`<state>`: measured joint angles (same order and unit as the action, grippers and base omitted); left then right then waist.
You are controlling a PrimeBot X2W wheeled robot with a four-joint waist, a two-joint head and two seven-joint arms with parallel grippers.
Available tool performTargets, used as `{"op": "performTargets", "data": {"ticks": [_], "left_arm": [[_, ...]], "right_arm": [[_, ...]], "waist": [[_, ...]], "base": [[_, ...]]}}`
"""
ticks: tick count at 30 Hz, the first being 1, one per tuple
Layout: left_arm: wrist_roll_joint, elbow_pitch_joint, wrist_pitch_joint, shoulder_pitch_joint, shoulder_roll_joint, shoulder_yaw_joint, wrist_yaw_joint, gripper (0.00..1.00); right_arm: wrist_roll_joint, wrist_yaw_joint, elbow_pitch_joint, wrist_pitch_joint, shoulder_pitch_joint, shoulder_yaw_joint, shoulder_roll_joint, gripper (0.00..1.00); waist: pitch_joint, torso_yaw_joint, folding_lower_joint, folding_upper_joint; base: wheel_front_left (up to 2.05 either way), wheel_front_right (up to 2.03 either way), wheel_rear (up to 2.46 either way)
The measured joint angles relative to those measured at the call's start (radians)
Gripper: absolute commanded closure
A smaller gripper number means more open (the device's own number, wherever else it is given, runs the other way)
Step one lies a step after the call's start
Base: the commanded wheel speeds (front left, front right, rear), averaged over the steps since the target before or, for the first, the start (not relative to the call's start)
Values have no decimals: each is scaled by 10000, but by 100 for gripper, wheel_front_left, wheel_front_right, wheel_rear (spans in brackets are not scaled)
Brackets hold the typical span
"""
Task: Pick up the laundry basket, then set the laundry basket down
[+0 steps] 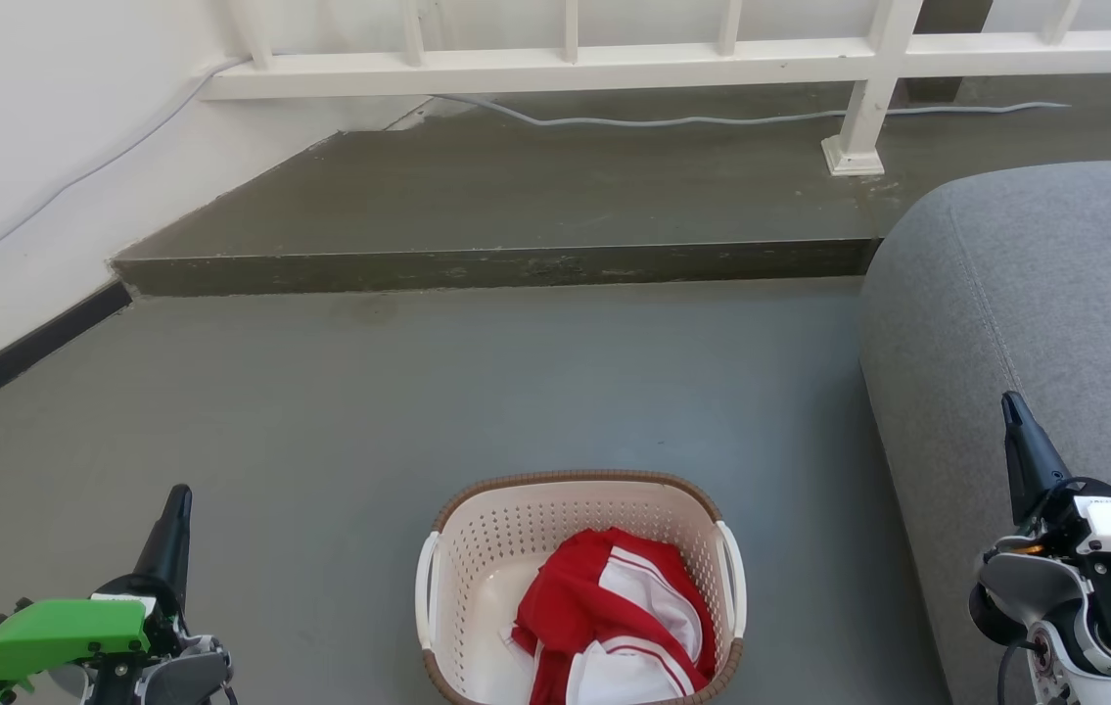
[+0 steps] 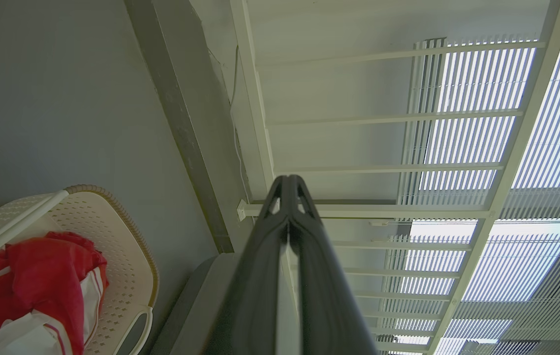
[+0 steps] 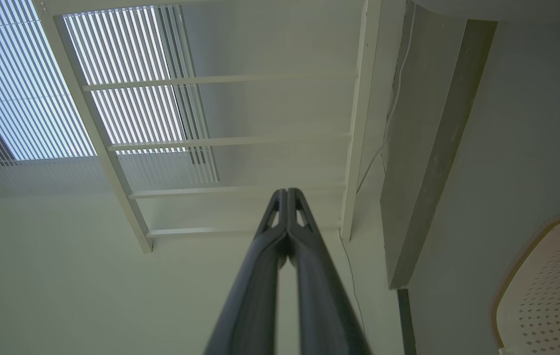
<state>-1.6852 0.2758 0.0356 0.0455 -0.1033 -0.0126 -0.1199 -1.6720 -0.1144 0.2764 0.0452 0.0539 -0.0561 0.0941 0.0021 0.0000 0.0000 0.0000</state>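
Observation:
The laundry basket (image 1: 486,548), a cream perforated tub with a brown woven-look rim and white side handles, stands on the grey floor at the bottom centre of the head view. Red and white clothing (image 1: 619,617) lies inside it. My left gripper (image 1: 178,499) is at the lower left, well apart from the basket, fingers pressed together and holding nothing. My right gripper (image 1: 1010,406) is at the lower right in front of the sofa, also shut and empty. The left wrist view has the basket (image 2: 127,256) at its lower left beside the shut left gripper (image 2: 288,180). The right wrist view catches the basket (image 3: 536,286) at its lower right edge, past the shut right gripper (image 3: 287,192).
A grey sofa (image 1: 1035,304) fills the right side, close to the basket. A raised concrete step (image 1: 496,266) crosses the floor ahead, with a white railing (image 1: 575,61) and a cable (image 1: 672,119) on it. A white wall (image 1: 26,166) runs along the left.

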Motion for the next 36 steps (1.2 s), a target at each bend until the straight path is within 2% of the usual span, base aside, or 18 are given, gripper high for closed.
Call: {"op": "performTargets", "data": {"ticks": [36], "left_arm": [[0, 13, 6, 5, 13, 40, 0, 100]], "right_arm": [[2, -2, 17, 12, 2, -21, -13, 100]], "waist": [[-1, 0, 0, 0]], "base": [[0, 0, 0]]}}
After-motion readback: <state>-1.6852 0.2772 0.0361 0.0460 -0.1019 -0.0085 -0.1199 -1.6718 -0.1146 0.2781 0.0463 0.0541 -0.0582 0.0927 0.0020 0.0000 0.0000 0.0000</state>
